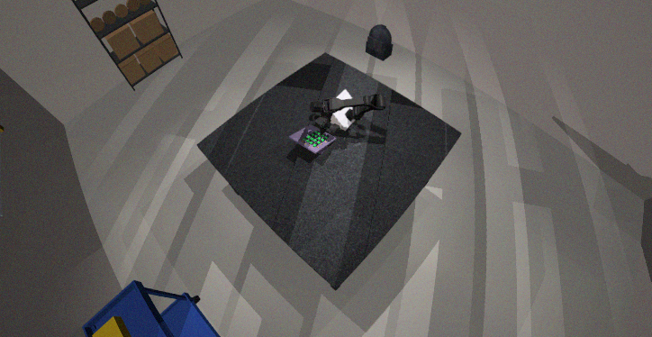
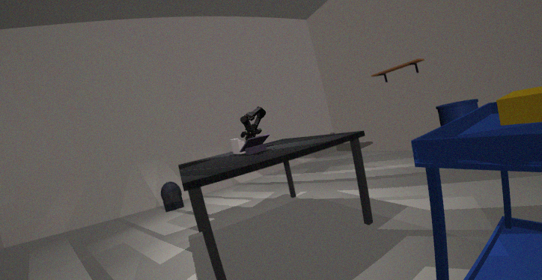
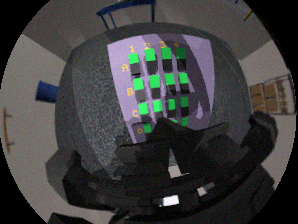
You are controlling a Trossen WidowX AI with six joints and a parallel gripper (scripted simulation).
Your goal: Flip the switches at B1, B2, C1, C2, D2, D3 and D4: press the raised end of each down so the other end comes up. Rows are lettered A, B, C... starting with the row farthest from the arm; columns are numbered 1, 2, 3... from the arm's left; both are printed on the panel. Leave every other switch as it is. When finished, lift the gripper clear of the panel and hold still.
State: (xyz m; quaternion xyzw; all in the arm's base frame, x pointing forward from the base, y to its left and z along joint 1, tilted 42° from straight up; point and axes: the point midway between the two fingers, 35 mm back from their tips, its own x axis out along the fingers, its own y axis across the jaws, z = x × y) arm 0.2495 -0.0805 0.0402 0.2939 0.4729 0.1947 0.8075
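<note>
A purple panel [image 1: 297, 136] [image 2: 258, 140] [image 3: 117, 50] stands tilted on the table, with rows A to D and columns 1 to 4 of green-and-dark rocker switches. In the wrist view A1 [image 3: 133, 58], B1 [image 3: 138, 84] and B2 [image 3: 154, 81] show green on the far half and dark on the near half. C1 [image 3: 143, 108] and C2 [image 3: 157, 105] also show green; their tilt is hard to tell. My gripper [image 3: 161, 120] is shut and empty, its tips over or at row D around columns 2 and 3. It hides D2 and most of D3. D4 [image 3: 184, 121] is partly visible. Contact cannot be told.
The dark table [image 1: 332, 224] [image 2: 303, 149] carries the panel and a white block [image 1: 342, 117] [image 2: 237, 146] beside the arm. Off the table are a blue cart [image 1: 136, 309] [image 2: 454, 153], a shelf rack [image 1: 109, 32] and a dark bin [image 1: 378, 42] [image 2: 171, 195]. Shadows cross the panel's right side.
</note>
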